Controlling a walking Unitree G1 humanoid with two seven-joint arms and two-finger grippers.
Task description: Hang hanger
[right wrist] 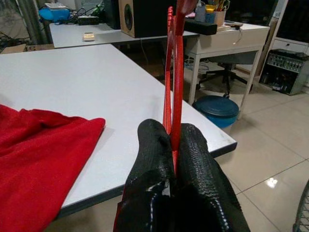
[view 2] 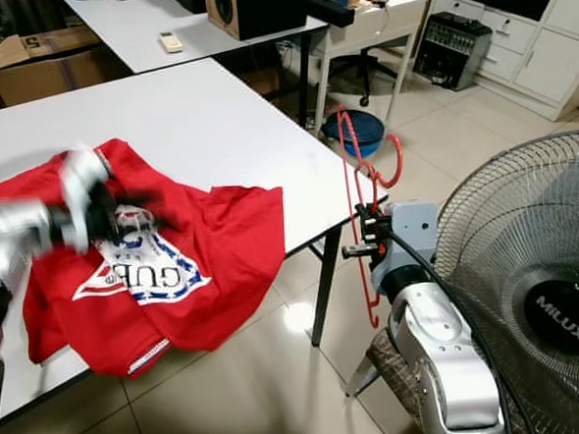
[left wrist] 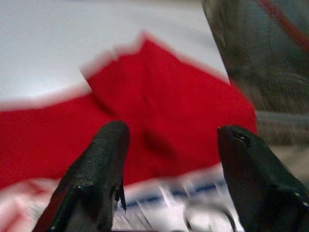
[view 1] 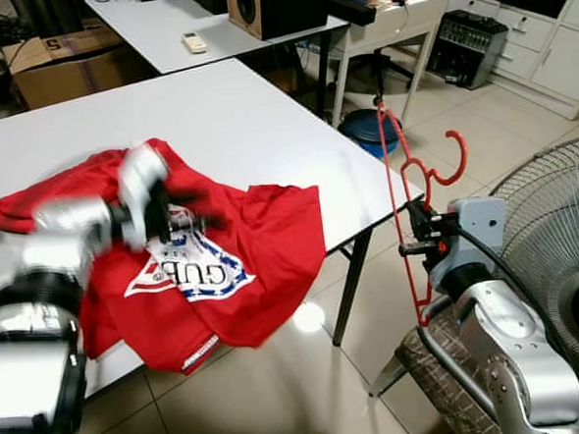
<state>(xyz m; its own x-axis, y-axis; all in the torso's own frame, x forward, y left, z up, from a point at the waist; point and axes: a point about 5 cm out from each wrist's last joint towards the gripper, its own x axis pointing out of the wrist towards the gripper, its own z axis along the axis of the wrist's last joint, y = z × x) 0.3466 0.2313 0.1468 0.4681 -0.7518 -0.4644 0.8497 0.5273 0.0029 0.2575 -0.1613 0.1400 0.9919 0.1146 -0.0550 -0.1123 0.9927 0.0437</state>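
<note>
Early stage, I judge. My right gripper [right wrist: 173,145] pinches red hanger [view 1: 405,180], held upright off table's [view 1: 244,112] right edge. My left gripper [left wrist: 169,159], fingers spread, hovers blurred over red shirt [view 1: 261,238] on table. Shirt not on hanger; hanging left.

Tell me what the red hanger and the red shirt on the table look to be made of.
Hanger: likely plastic or coated wire; thin, rigid, uniformly red bars, pinched by the right gripper. Shirt: soft matte knit fabric, probably cotton; it creases and drapes over the edge of the white table, with a printed logo under the left gripper.
</note>
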